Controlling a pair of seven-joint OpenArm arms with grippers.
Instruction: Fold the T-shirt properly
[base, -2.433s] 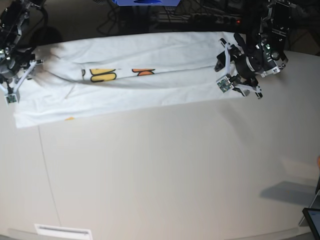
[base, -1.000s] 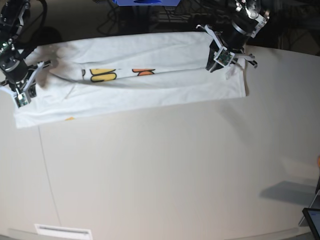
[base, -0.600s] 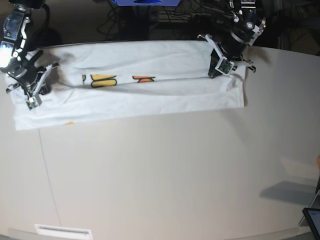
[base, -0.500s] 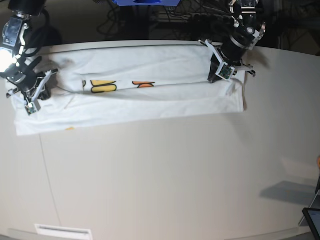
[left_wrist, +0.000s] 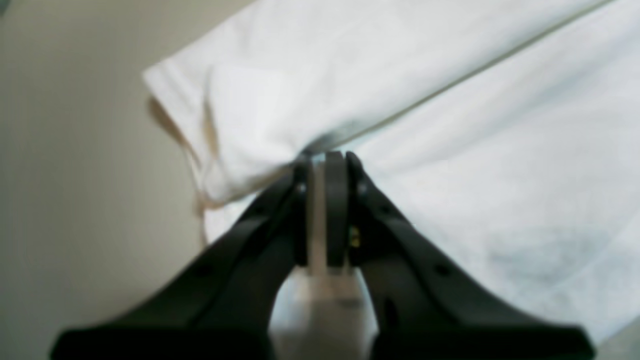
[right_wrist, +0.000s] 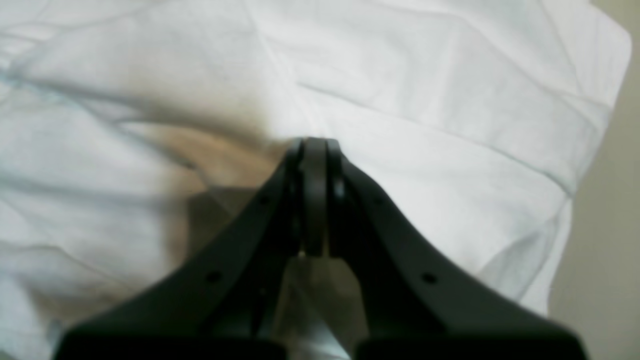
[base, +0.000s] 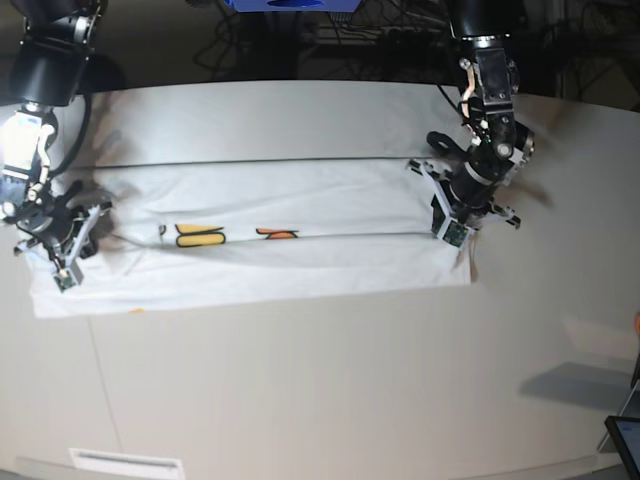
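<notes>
The T-shirt (base: 300, 190) lies folded into a long white strip across the far half of the table, with yellow (base: 200, 236) and orange print peeking out along a crease. My left gripper (base: 458, 222) stands at the strip's right end. In the left wrist view it (left_wrist: 322, 157) is shut on a raised fold of the T-shirt (left_wrist: 450, 150) near a corner. My right gripper (base: 58, 250) is at the strip's left end. The right wrist view shows it (right_wrist: 312, 142) shut, with the T-shirt (right_wrist: 425, 125) bunched up at its tips.
The beige table (base: 350, 390) stretches toward the near edge, where a white label (base: 125, 462) sits at the left. A dark screen corner (base: 625, 440) pokes in at the lower right. Cables and a blue box (base: 290, 5) lie beyond the far edge.
Both grippers have come toward the near side of the table, dragging the shirt with them. The strip now lies clear of the far edge, its right end drawn in.
</notes>
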